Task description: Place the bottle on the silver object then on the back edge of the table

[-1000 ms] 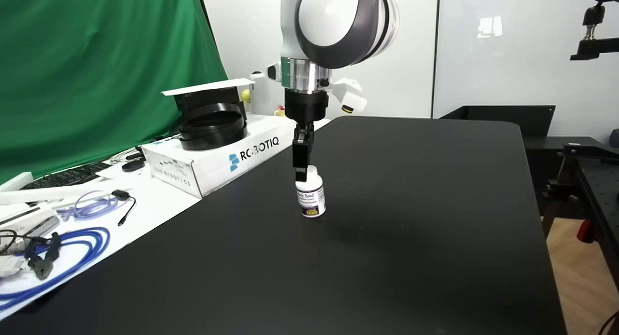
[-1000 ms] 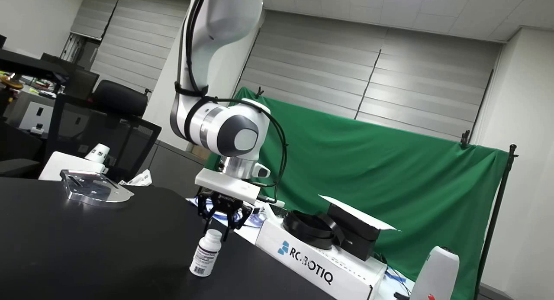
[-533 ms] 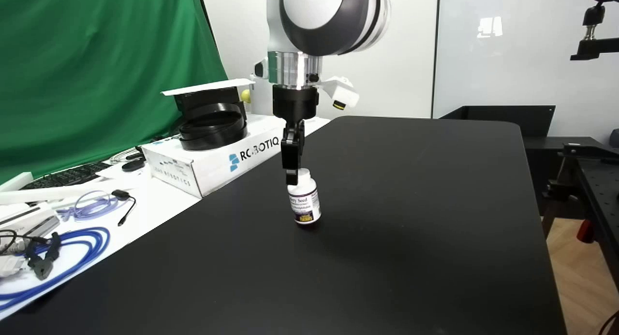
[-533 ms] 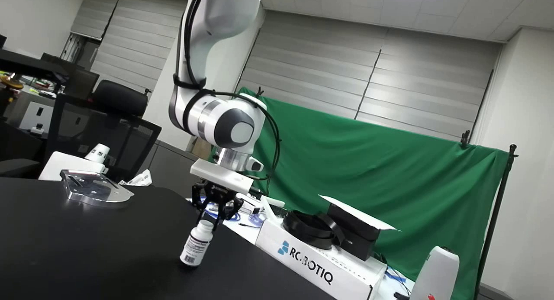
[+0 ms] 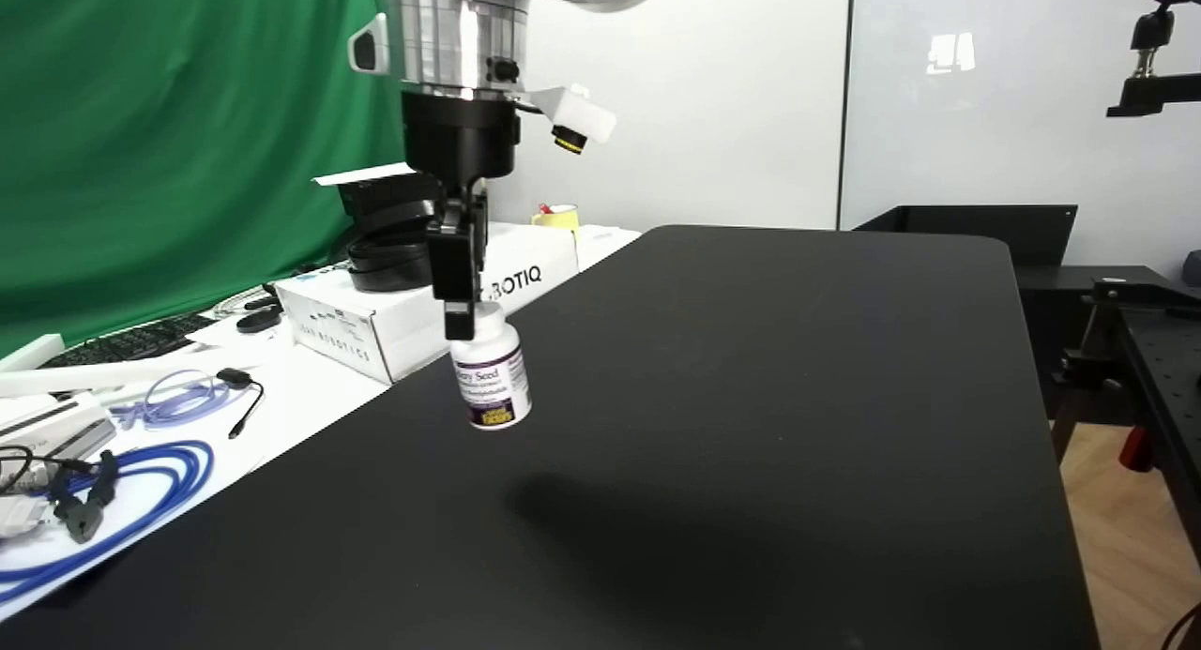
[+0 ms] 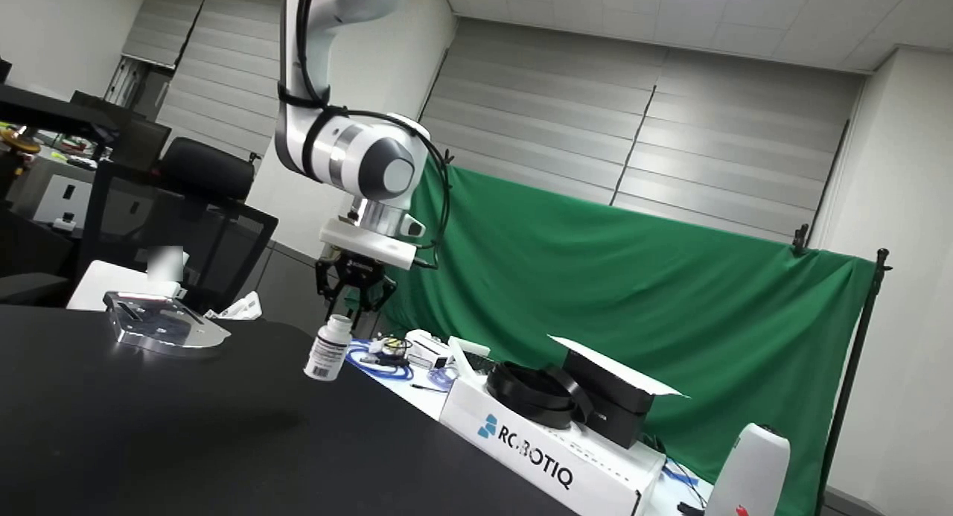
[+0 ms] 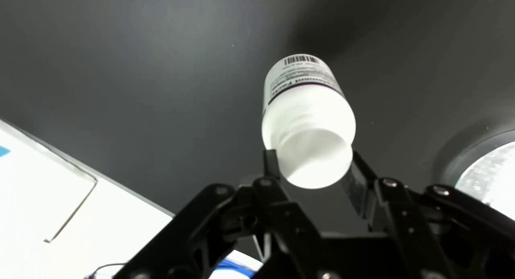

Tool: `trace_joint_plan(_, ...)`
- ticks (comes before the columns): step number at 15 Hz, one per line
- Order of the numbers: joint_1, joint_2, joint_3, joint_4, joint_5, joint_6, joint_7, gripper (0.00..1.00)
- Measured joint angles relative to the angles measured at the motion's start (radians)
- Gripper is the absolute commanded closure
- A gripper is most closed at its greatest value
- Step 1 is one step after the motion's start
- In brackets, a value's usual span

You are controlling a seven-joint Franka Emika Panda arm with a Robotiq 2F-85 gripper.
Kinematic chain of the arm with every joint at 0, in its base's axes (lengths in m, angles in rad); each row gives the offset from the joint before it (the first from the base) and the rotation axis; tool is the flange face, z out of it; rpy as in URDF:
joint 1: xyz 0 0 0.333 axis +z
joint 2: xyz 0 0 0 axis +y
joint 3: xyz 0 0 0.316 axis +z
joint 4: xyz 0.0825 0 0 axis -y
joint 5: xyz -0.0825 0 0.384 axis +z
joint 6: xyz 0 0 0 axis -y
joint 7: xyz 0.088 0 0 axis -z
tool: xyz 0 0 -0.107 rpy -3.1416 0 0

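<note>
Hanging clear of the black table [image 5: 798, 397], the small white bottle [image 5: 493, 383] is close to upright, cap [image 5: 492, 320] uppermost, its base apart from the shadow [image 5: 563, 500] on the tabletop in an exterior view. The gripper [image 7: 314, 160] pinches it at the cap, a black fingertip [image 7: 271, 164] pressed against either side. From above, the wrist view shows the round top of the cap and, beyond it, a barcode and printed label on the bottle's side. Over the gripper is the white arm [image 6: 365, 147], with dark cables strapped along it. In an exterior view a silvery plate [image 6: 164, 328] lies on the table, well apart from the bottle. Beside the table runs a white surface [image 5: 310, 387] carrying a white Robotiq box [image 6: 521, 464] topped with black bands [image 6: 528, 398], and a coiled blue cable [image 5: 208, 464]; a yellow mug [image 5: 560, 219] shows behind the box. A green curtain [image 6: 633, 270] hangs at the back, and an office chair [image 6: 205, 170] stands off to one side.
</note>
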Motion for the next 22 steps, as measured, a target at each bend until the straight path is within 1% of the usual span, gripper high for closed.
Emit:
trace_joint_plan(9,0.21,0.015,0.025,0.127,-0.073,-0.123,0.033,0.82)
trace_joint_plan(14,0.307,0.064,0.04,0.206,-0.09,-0.174,0.066,0.82)
trace_joint_plan(18,0.343,0.127,0.053,0.273,-0.091,-0.187,0.072,0.82)
trace_joint_plan(22,0.359,0.192,0.073,0.335,-0.091,-0.186,0.069,0.82)
